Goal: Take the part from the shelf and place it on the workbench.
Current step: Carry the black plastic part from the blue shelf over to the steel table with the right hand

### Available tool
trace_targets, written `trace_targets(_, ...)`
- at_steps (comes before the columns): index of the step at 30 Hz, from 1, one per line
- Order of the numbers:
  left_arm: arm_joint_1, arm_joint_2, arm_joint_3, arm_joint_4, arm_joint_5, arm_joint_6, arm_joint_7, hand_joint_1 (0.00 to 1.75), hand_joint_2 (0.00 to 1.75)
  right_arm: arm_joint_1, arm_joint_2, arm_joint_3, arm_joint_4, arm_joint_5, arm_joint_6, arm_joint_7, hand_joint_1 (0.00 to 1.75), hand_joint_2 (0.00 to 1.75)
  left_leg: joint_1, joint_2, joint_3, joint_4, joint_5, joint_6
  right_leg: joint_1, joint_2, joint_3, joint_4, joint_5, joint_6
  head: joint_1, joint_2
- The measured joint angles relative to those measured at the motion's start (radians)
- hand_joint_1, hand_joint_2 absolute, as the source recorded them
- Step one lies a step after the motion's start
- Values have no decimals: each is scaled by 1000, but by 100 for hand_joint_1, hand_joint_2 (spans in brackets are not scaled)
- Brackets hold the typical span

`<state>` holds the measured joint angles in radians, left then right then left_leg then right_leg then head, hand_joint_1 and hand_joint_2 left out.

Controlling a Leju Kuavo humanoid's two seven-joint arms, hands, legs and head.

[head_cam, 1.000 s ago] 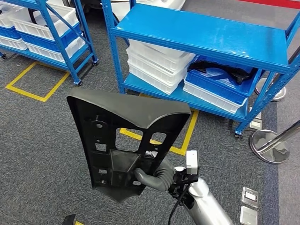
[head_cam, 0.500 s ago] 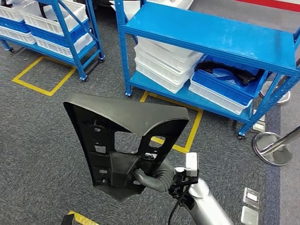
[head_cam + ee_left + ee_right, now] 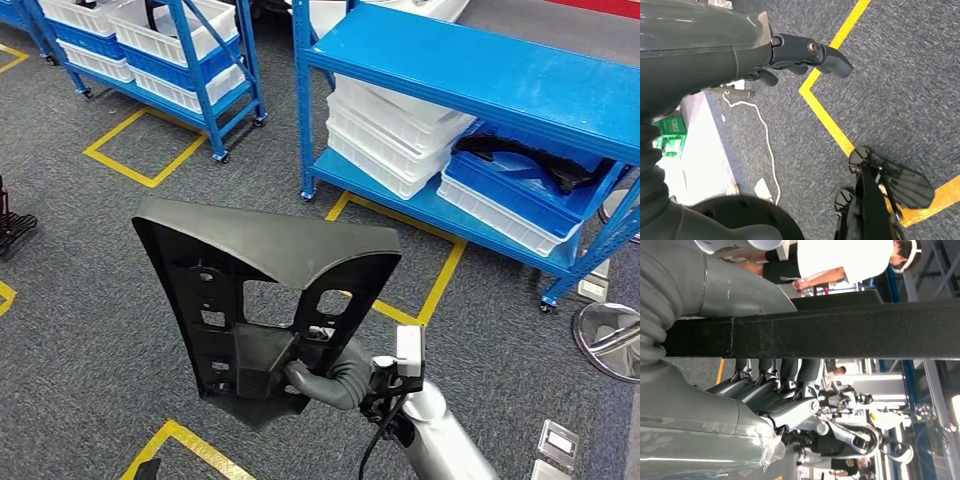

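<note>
One black part [image 3: 264, 290] upright in the right robot hand [image 3: 324, 378]; left robot hand [image 3: 802, 52] empty, fingers extended; two blue shelves [image 3: 483, 75].

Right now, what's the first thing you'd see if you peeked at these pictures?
The big black part stands out first, held up in the middle of the head view by the right hand, whose fingers wrap around its edge. Behind it stands a bright blue shelf with white bins, on grey carpet marked with yellow lines.

Matt black plastic part [image 3: 264, 290]
</note>
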<state>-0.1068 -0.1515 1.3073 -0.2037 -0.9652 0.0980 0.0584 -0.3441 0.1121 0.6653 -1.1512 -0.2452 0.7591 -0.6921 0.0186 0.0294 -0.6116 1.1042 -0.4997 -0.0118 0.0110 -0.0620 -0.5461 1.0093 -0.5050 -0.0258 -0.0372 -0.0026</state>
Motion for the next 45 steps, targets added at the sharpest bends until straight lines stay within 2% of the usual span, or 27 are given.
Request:
trace_targets(2,-3,0,0,0,0,0,-1,0,175,0,0,0,-1,1,0,-1,175,175,-10,28,28,-63,10,12,5,-13,-6,6,-1,7,1,0)
trace_targets(4,-2,0,0,0,0,0,-1,0,175,0,0,0,-2,2,0,-1,175,175,-12,19,23,-69,11,22,7,-27,-11,8,0,14,1,0)
trace_targets(6,0,1,0,0,-1,0,-1,0,175,-1,0,1,-3,2,0,-2,175,175,-7,5,20,-74,18,33,3,-6,-17,25,-20,25,1,0)
trace_targets(7,0,1,0,0,-1,0,-1,0,175,-1,-1,1,-4,2,0,-2,175,175,-4,-2,18,-76,22,38,0,16,-30,59,-45,31,2,0)
trace_targets(9,-2,1,0,0,-2,0,-1,0,175,0,-3,0,-4,3,0,-2,175,175,-1,-19,14,-76,27,44,-6,51,-80,185,-115,40,3,0)
trace_targets(11,-1,1,0,0,-4,0,-1,0,175,2,-7,1,-4,4,0,-2,175,175,-1,-38,12,-76,30,45,-9,56,-121,288,-147,44,2,0)
trace_targets(12,0,1,0,0,-6,0,-1,0,175,2,-8,1,-4,4,0,-2,175,175,-1,-48,12,-76,31,44,-10,57,-118,287,-134,44,2,0)
trace_targets(13,0,1,0,0,-8,0,-1,0,175,2,-8,1,-4,4,0,-2,175,175,-1,-59,12,-76,32,43,-12,61,-97,244,-103,44,2,0)
trace_targets(15,-2,1,0,0,-10,1,-1,0,175,2,-9,1,-4,4,0,-2,175,175,0,-82,11,-75,35,38,-16,97,-30,103,-31,38,2,0)
trace_targets(16,-3,1,-1,0,-11,1,-1,0,175,3,-10,1,-5,4,0,-2,175,175,1,-92,8,-74,38,33,-17,118,-7,49,-8,36,2,0)
trace_targets(18,-3,1,-1,0,-13,1,-1,0,175,7,-12,1,-8,5,0,-2,175,175,5,-110,-3,-74,46,20,-16,138,4,15,0,32,1,0)
trace_targets(20,2,1,-1,0,-16,2,0,0,175,13,-14,1,-16,7,0,-2,175,175,7,-120,-14,-75,51,7,-16,115,4,2,2,27,1,0)
trace_targets(22,5,1,-2,0,-18,5,2,0,175,22,-14,1,-29,9,-1,-2,175,175,4,-92,-34,-40,23,0,-21,90,5,-13,7,16,-2,0)
trace_targets(24,3,1,-5,0,-20,7,3,0,175,38,-18,0,-41,13,-5,-3,175,175,3,-55,-79,69,-40,-5,-21,65,3,-17,10,9,-4,0)
trace_targets(25,3,1,-7,0,-23,7,3,0,175,48,-21,0,-47,15,-8,-4,175,175,4,-48,-103,132,-67,-8,-20,51,1,-17,10,8,-4,0)
trace_targets(26,4,1,-10,0,-26,6,3,0,175,58,-25,0,-53,18,-11,-4,175,175,4,-45,-117,175,-82,-10,-19,38,0,-16,10,8,-4,0)
trace_targets(27,5,1,-13,0,-31,5,3,0,175,66,-28,0,-58,20,-14,-4,175,175,4,-43,-115,183,-78,-11,-18,26,-1,-14,10,9,-4,0)
trace_targets(29,6,1,-18,0,-36,2,2,0,175,78,-33,0,-72,22,-17,-5,175,175,4,-29,-55,88,-26,-9,-18,6,-1,-10,8,11,-4,0)
trace_targets(31,3,1,-24,0,-38,0,0,0,175,84,-36,0,-86,22,-18,-6,175,175,-2,8,11,-34,10,-3,-13,-9,-3,-4,5,19,-4,0)
trace_targets(33,1,1,-26,0,-38,0,0,0,175,88,-40,-1,-96,22,-19,-7,175,175,-10,26,26,-74,10,9,-7,-22,-7,0,4,27,-3,0)
trace_targets(35,3,0,-27,0,-38,0,0,0,175,91,-42,-1,-102,23,-20,-7,175,175,-11,12,20,-76,15,22,-9,-31,-6,0,3,37,-3,0)
trace_targets(37,5,0,-27,0,-38,0,0,0,175,93,-44,-1,-109,23,-20,-7,175,175,-8,-3,17,-78,22,35,-13,-2,-17,31,-27,48,-3,0)
trace_targets(39,2,0,-29,0,-39,1,0,0,175,98,-49,-1,-113,25,-20,-8,175,175,-7,-21,14,-79,27,45,-15,41,-60,141,-94,53,-2,0)
trace_targets(41,2,-1,-31,0,-42,1,0,0,175,107,-56,-1,-115,28,-21,-8,175,175,-9,-42,11,-79,30,50,-15,55,-111,263,-141,53,-2,0)
trace_targets(42,3,-1,-31,0,-44,3,0,0,175,111,-59,-2,-116,29,-20,-8,175,175,-10,-52,11,-79,31,51,-14,57,-119,282,-138,52,-2,0)
trace_targets(43,4,-1,-31,0,-45,5,0,0,175,113,-61,-2,-117,31,-20,-8,175,175,-11,-64,11,-78,32,51,-14,60,-109,261,-115,49,-2,0)
trace_targets(45,5,-2,-32,0,-48,8,0,0,175,116,-63,-2,-123,32,-19,-8,175,175,-12,-87,13,-78,33,50,-13,88,-48,132,-43,36,-2,0)
